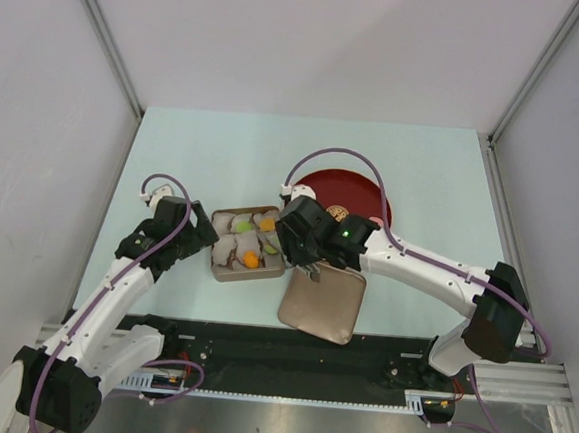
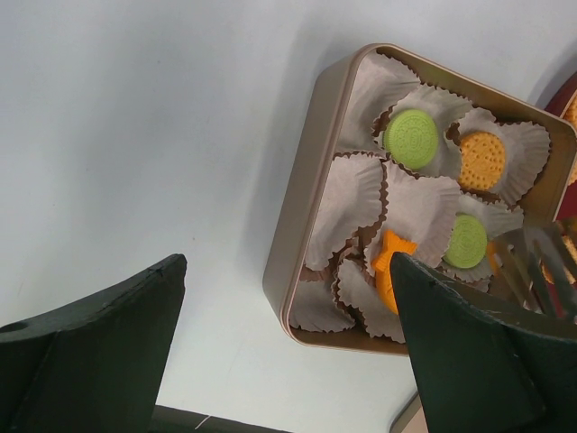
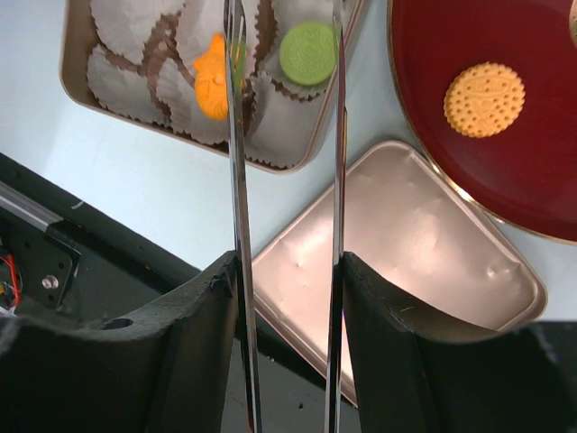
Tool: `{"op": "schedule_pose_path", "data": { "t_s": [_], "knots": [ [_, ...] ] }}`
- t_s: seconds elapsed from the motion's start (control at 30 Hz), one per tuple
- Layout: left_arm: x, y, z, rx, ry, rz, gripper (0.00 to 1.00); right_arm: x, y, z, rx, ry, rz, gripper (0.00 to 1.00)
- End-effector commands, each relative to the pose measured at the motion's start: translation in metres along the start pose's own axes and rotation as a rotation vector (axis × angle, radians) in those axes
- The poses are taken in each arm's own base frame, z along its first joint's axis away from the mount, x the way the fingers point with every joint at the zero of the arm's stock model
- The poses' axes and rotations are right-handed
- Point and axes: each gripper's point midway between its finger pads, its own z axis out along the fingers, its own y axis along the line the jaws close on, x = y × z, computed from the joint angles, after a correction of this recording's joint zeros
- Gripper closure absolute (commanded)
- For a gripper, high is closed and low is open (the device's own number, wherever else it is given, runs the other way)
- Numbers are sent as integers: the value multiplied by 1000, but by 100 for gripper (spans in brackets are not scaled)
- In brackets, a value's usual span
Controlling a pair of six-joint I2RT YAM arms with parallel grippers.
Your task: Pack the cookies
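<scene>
The cookies lie in paper cups inside the tan tin (image 2: 297, 225): a green one (image 2: 411, 137), an orange one (image 2: 481, 161), another green one (image 2: 467, 241) and an orange shaped one (image 2: 389, 271). Several more orange cookies rest on the dark-red plate (image 3: 424, 153). My right gripper (image 3: 287, 262) is shut on metal tongs (image 3: 236, 135), whose two blades stand apart and reach over the tin's near right corner with nothing between them. At the tin's left side my left gripper (image 2: 288, 262) stays wide open and holds nothing.
The tin's lid (image 1: 323, 301) lies upside down to the right of the tin, near the black base rail (image 1: 258, 360). Behind the lid sits the plate (image 1: 317, 184), with several cookies on it. White walls enclose the table.
</scene>
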Motion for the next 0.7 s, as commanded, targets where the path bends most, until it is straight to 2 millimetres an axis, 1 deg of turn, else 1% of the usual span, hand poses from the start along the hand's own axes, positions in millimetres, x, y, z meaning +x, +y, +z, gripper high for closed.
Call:
{"op": "schedule_pose_path", "data": {
  "t_s": [0.0,0.13,0.17,0.2,0.23,0.27,0.3,0.33,0.37,0.4,0.43,0.47,0.53,0.57,0.6,0.63,0.67],
  "knots": [
    [-6,-2,-2,20,-20,5,0,-45,1,-31,-4,-140,21,48],
    [-4,-5,0,28,-11,7,0,-56,-23,-55,40,-197,49,48],
    [-4,-5,1,29,-8,9,0,-57,-37,-57,66,-198,68,48],
    [-3,-7,2,34,0,10,0,-55,-45,-64,71,-208,81,48],
    [-2,-8,4,33,7,9,0,-54,-53,-66,78,-207,96,48],
    [-4,-12,4,45,7,8,0,-55,-65,-68,94,-214,118,48],
    [-3,-14,8,42,24,7,0,-50,-74,-71,101,-214,127,48],
    [-4,-17,9,45,33,6,0,-49,-79,-73,106,-221,138,48],
    [-11,-24,8,54,25,2,0,-50,-89,-73,120,-226,155,48],
    [-11,-24,13,32,45,10,0,-48,-92,-74,117,-224,157,48],
    [-15,-26,15,21,40,12,0,-45,-96,-74,116,-226,161,48],
    [-22,-31,15,22,31,14,0,-44,-98,-73,120,-226,161,48],
    [-21,-31,22,-10,58,25,0,-38,-109,-67,144,-206,160,48],
    [-26,-35,21,-6,54,22,0,-36,-112,-65,149,-200,159,48],
    [-26,-36,21,-5,59,12,0,-34,-119,-62,159,-193,169,48],
    [-26,-38,21,6,56,0,0,-34,-121,-59,159,-191,170,48],
    [-24,-40,22,23,55,-18,0,-28,-123,-55,152,-173,175,48]
  ]
}}
